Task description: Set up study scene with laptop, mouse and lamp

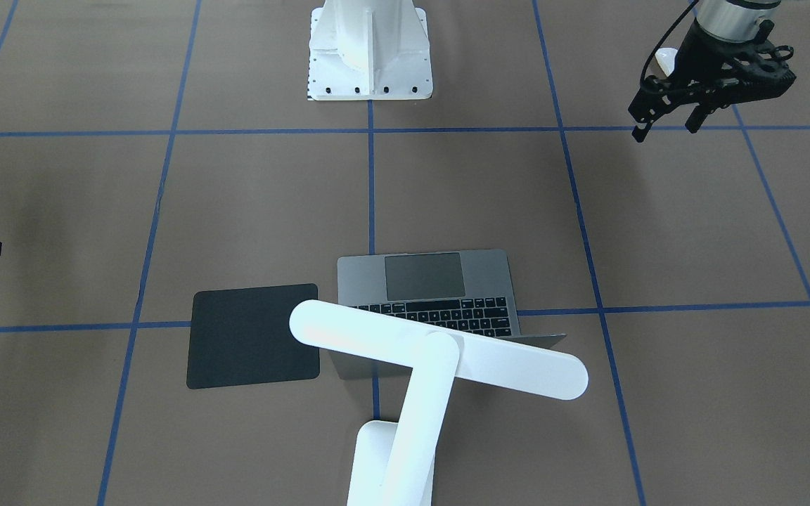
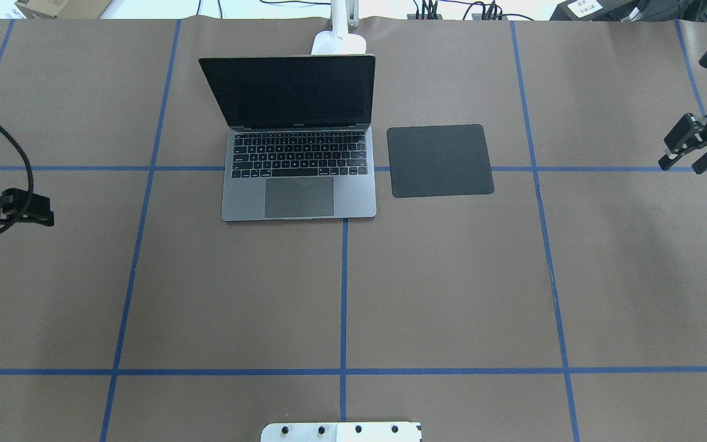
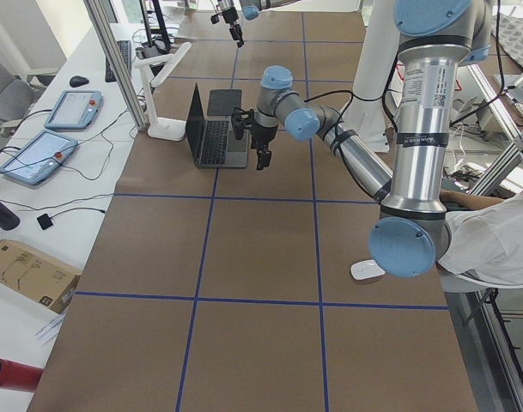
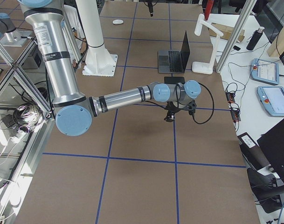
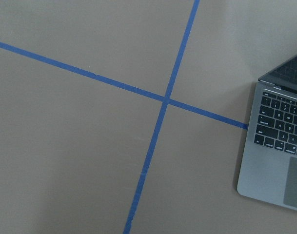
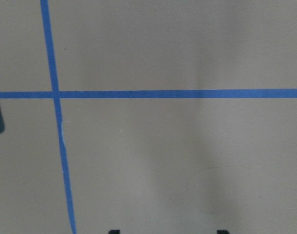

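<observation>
The laptop (image 2: 298, 172) stands open at the table's far middle, screen up, and its corner shows in the left wrist view (image 5: 280, 156). The white lamp (image 1: 440, 348) stands behind it, its bar head over the lid. The white mouse (image 3: 367, 269) lies near my left arm's base, partly behind the gripper in the front view (image 1: 666, 62). My left gripper (image 1: 664, 130) hangs open and empty above the table, left of the laptop. My right gripper (image 2: 683, 164) is open and empty at the table's right side, its fingertips (image 6: 221, 232) spread wide.
A flat black square mat (image 2: 439, 161) lies right of the laptop. The white bolted robot pedestal (image 1: 370, 56) stands at the near middle edge. Blue tape lines cross the brown table cover. Tablets and cables lie beyond the far edge.
</observation>
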Controlling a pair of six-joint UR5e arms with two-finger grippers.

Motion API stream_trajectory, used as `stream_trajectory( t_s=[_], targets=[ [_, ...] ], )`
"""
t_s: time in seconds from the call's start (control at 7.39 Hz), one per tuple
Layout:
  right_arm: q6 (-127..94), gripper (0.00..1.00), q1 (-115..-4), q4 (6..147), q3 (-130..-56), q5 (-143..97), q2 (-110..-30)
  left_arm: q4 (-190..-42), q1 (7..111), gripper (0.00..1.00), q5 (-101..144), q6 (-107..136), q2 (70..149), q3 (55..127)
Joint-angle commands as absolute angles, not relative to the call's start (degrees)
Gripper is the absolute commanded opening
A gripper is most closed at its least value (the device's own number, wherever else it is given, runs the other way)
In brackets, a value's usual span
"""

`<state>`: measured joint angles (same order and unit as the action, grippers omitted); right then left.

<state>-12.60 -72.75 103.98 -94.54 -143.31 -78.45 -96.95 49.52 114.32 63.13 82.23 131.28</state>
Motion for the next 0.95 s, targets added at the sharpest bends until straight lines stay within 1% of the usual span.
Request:
stream_trajectory(
  t_s=[0.0,0.27,0.41,0.54,0.81],
  targets=[
    [-11.8,0.79,-73.6,102.4,-103.1,-136.2,-84.2,-119.2,48.8,1.0,114.5,60.7,64.6,128.8],
    [-11.8,0.81,-73.7,98.3,-103.7,-136.1,-86.0,-124.9,45.7,1.0,114.4,65.0,55.3,128.0],
    [-11.9,0.84,-73.7,97.1,-103.7,-136.0,-86.0,-133.9,43.5,1.0,114.1,67.7,50.8,124.7],
    [-11.8,0.84,-73.7,96.9,-103.7,-136.0,-85.6,-145.8,42.9,1.0,113.8,70.7,48.1,118.5],
    [-12.2,0.85,-73.6,96.5,-104.4,-136.1,-85.3,-149.1,40.7,1.0,113.5,72.9,44.4,116.6]
  ],
)
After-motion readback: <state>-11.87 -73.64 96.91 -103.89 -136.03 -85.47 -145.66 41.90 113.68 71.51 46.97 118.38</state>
